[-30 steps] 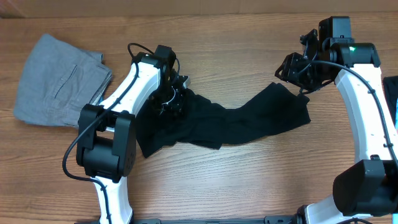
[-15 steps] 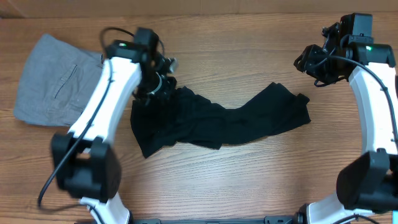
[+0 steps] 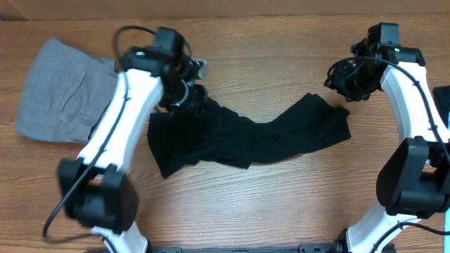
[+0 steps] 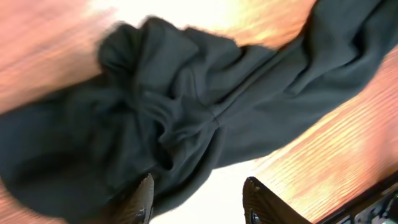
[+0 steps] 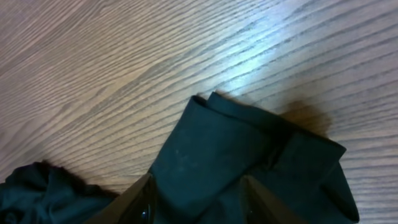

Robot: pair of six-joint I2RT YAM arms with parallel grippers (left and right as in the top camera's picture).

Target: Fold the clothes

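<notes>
Over to the clothes (image 3: pixel 246 140): sprawls as a rumpled black band across the middle of the worktop (image 3: pixel 281 211), bunches thick at the left end, flattens toward the right edge. At that left bunch, the left gripper (image 4: pixel 198 196): hovers with fingers spread, pinches nothing, shows cloth edge and bright wood in the gap. At the right end, the right gripper (image 5: pixel 198 193): hangs over the folded corner, fingers likewise apart, grips nothing. Near the left edge, grey trousers (image 3: pixel 60 98): lies folded, just beside the black cloth.
</notes>
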